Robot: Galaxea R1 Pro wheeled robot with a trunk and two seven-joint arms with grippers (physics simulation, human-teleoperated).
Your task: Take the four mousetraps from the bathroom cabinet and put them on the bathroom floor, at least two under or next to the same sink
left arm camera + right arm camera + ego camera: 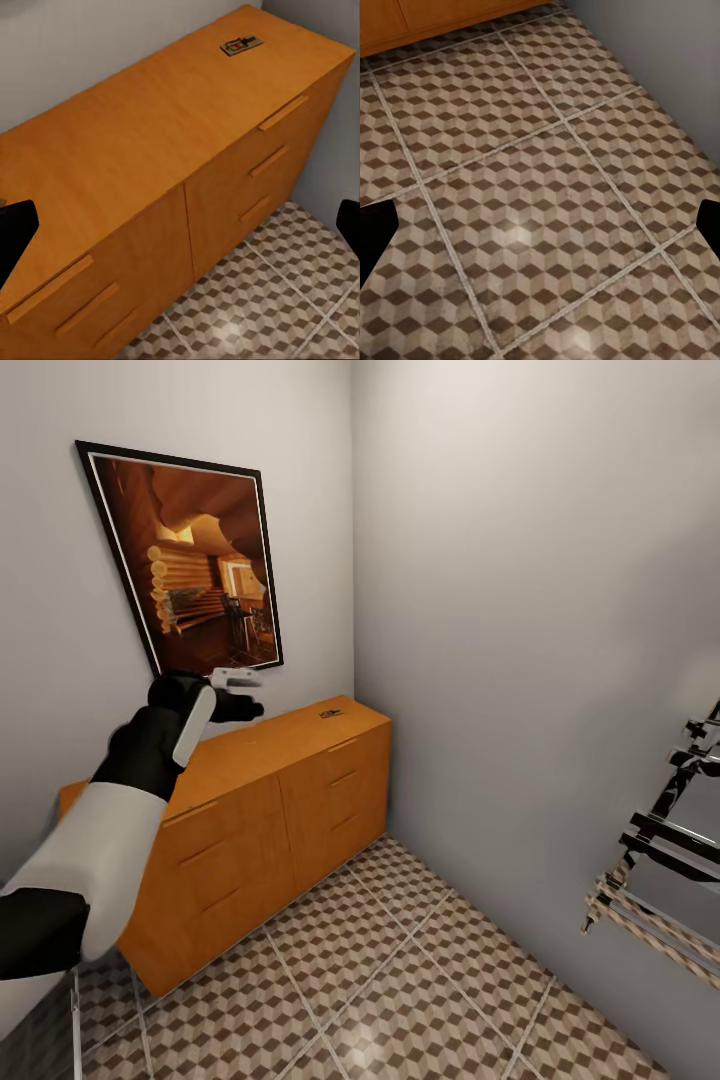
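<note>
Left pincer (240,695), spread open and empty, is held over the low orange-brown wooden cabinet (270,800), presumably for reaching the small brown wooden mousetrap (241,45) lying at 1 o'clock on its top.

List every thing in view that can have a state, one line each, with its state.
cabinet: all visible drawers shut.
mousetrap: lying flat on the cabinet top near its far end, untouched.
left gripper: open, empty, held above the cabinet top.
right gripper: open, empty, above the bathroom floor.
framed picture: hanging on the wall above the cabinet.
</note>
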